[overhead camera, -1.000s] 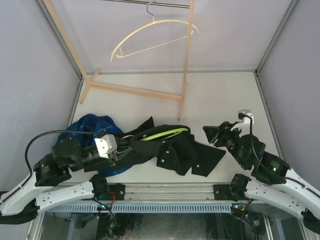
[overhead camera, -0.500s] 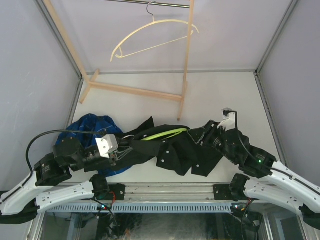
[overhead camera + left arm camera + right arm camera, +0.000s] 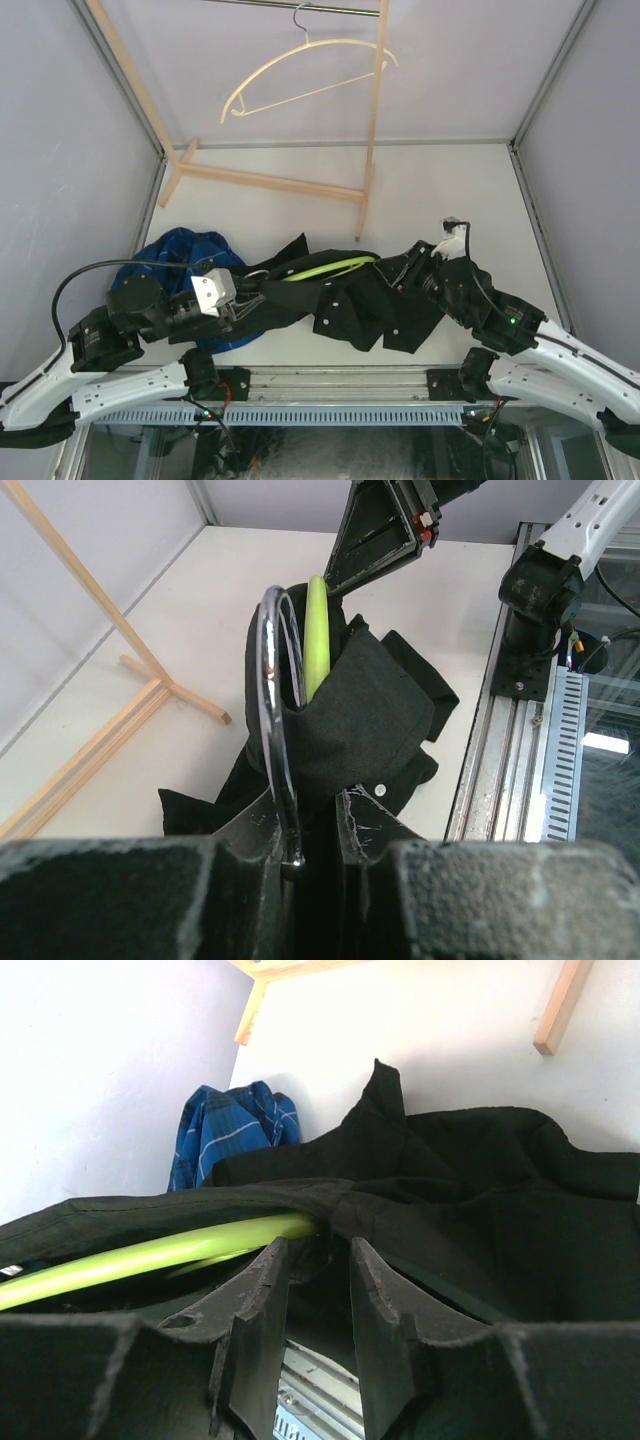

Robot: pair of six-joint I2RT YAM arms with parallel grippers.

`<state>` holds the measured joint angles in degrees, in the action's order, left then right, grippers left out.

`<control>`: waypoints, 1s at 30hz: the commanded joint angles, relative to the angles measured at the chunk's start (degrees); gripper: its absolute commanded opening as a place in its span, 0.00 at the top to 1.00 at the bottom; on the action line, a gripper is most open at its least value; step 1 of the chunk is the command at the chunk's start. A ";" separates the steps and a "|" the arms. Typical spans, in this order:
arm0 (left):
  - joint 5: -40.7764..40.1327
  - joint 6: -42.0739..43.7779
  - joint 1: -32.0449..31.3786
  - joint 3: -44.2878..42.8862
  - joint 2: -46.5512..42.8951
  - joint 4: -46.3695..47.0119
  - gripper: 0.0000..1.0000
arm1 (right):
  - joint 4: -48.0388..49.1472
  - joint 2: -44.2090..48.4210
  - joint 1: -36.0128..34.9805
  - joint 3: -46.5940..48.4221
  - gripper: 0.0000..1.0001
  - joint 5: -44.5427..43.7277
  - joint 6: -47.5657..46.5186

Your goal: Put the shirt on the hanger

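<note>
Left wrist view: left claw [image 3: 308,828] pinches the hook of the hanger [image 3: 316,630]. Right claw [image 3: 315,1255] is closing at the shirt [image 3: 480,1190]. It looks soft, limp; better take the collar edge.

hanger [image 3: 326,266]: from up top I only get a short green arc, the rest is buried under the shirt [image 3: 372,306]
hook: the wire's lower end vanishes between the left claw [image 3: 300,832] fingers, so its tip is hidden
right claw [image 3: 315,1260]: tips are right up against black cloth, and I can't tell if any is actually pinched
shirt layout: too crumpled to tell sleeve from collar
blue plaid shirt [image 3: 165,258]: partly behind my left arm
wooden rack [image 3: 268,181]: uprights run off the top edge
</note>
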<state>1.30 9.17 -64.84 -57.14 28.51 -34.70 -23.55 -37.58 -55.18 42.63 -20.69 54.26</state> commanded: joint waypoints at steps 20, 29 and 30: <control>1.16 0.59 0.18 -2.01 0.06 6.30 1.00 | 4.54 0.05 1.31 -1.94 1.00 -3.35 -1.43; 0.86 0.67 0.22 -1.92 0.81 5.70 1.00 | 3.64 1.45 1.35 -1.73 1.00 -9.49 -8.15; 0.76 0.66 0.16 -1.99 0.98 5.50 1.00 | 3.09 1.67 1.38 -1.45 1.00 -10.20 -8.84</control>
<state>1.72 9.17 -64.84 -57.14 29.30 -33.63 -20.71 -37.26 -54.37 40.91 -24.80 50.24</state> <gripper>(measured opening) 0.176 0.003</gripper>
